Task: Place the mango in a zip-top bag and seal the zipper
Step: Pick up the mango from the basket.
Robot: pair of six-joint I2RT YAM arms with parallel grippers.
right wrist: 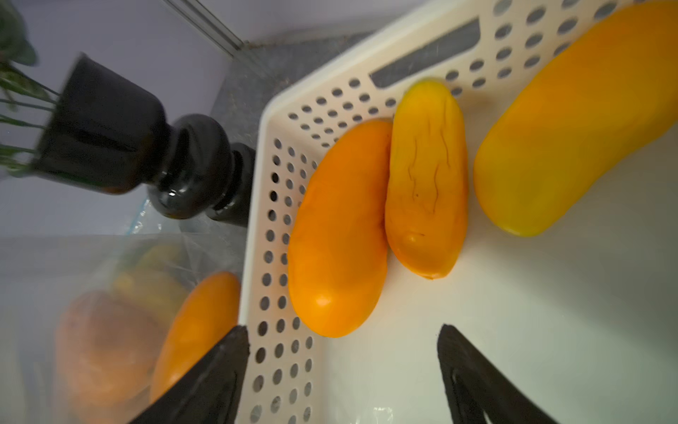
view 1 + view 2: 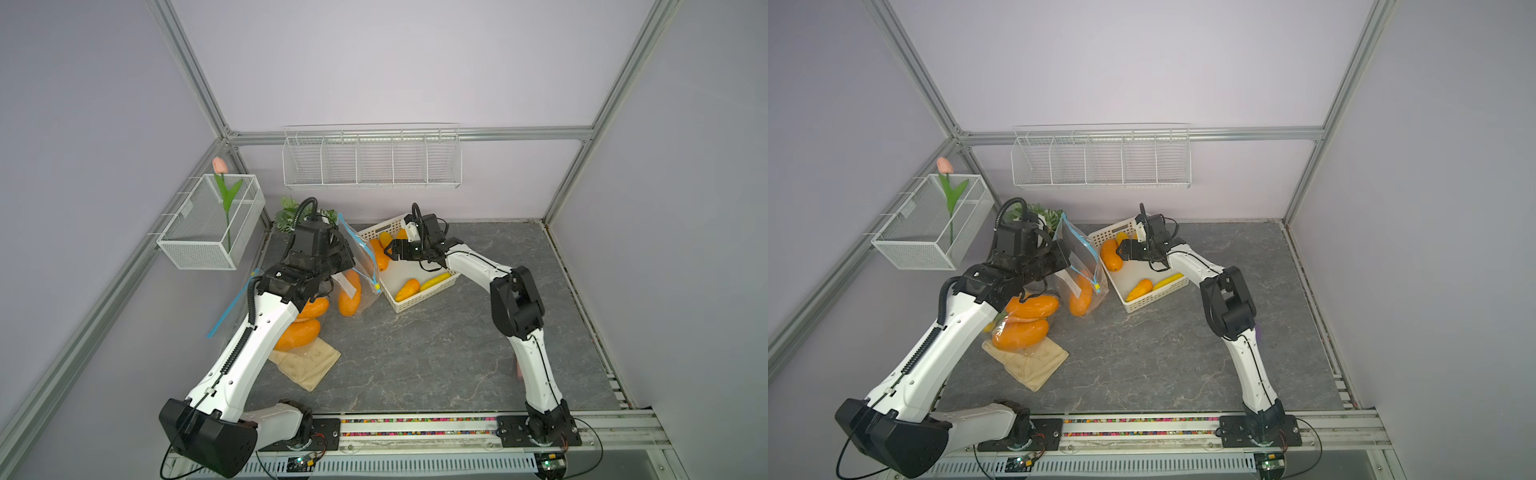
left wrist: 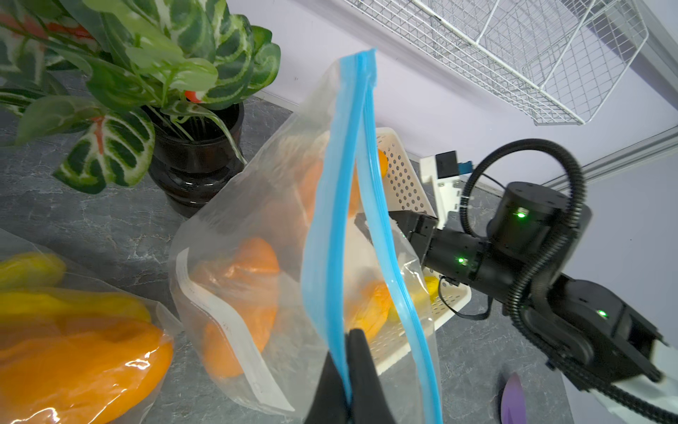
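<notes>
Grey marbled table (image 2: 457,353) sits under lilac walls. At 9 o'clock, packed bags (image 2: 301,332) of fruit lie stacked on a cloth (image 2: 307,365), apparently set aside clear of the working space. At 10 o'clock the left gripper (image 3: 346,352) is pinched on the blue zipper (image 3: 339,183) edge of a bag (image 3: 257,227), standing it upright so its mouth gapes toward the basket. A mango (image 3: 238,304) lies at the bag's bottom, and the zipper is unsealed. At 12 o'clock the basket (image 2: 424,293) holds spare mangoes (image 1: 337,227) within reach. The right gripper (image 1: 343,332) hovers over them, jaws spread, holding nothing.
</notes>
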